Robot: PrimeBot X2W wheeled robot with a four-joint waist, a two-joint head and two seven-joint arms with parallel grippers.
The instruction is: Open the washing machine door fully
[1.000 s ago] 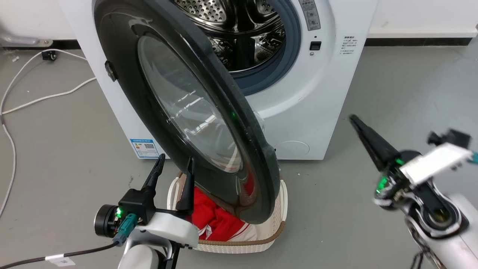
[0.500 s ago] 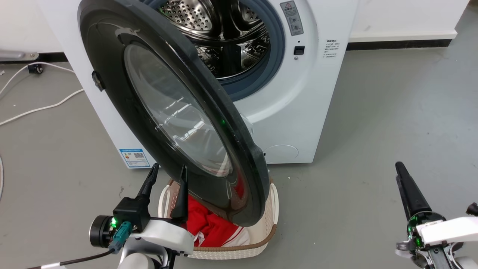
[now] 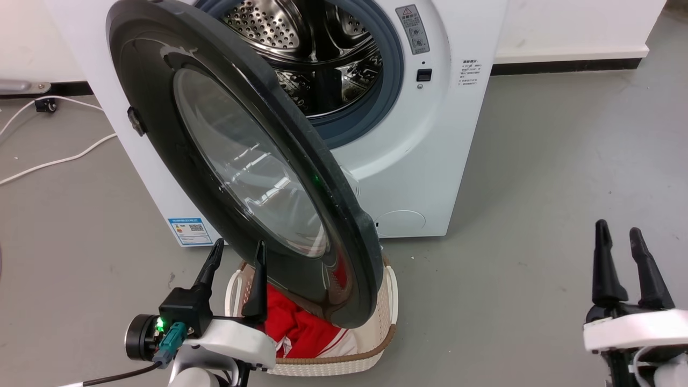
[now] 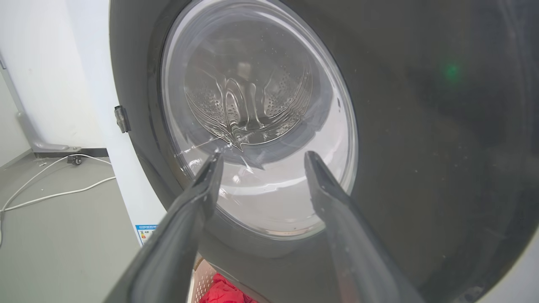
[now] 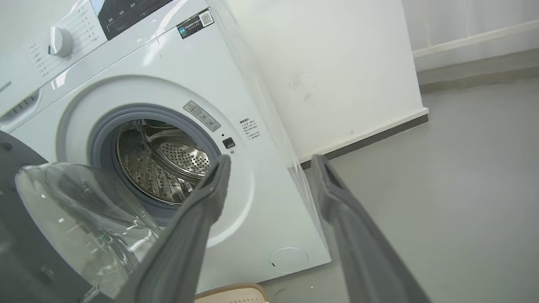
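Door: washing machine door [image 3: 242, 161], 10 o'clock, swung wide off the washing machine [image 3: 430, 161].
Left gripper [image 3: 239, 244]: 7 o'clock, fingers spread, empty, near door's lower rim, seemingly to push.
Right gripper [image 3: 618, 228]: 4 o'clock, spread, empty, clear.

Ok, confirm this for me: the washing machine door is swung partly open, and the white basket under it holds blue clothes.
Not quite: the colour is wrong. The clothes in the white basket are red, not blue, as the head view shows. The rest stands: the washing machine door is swung partly open, with the basket under its lower edge.
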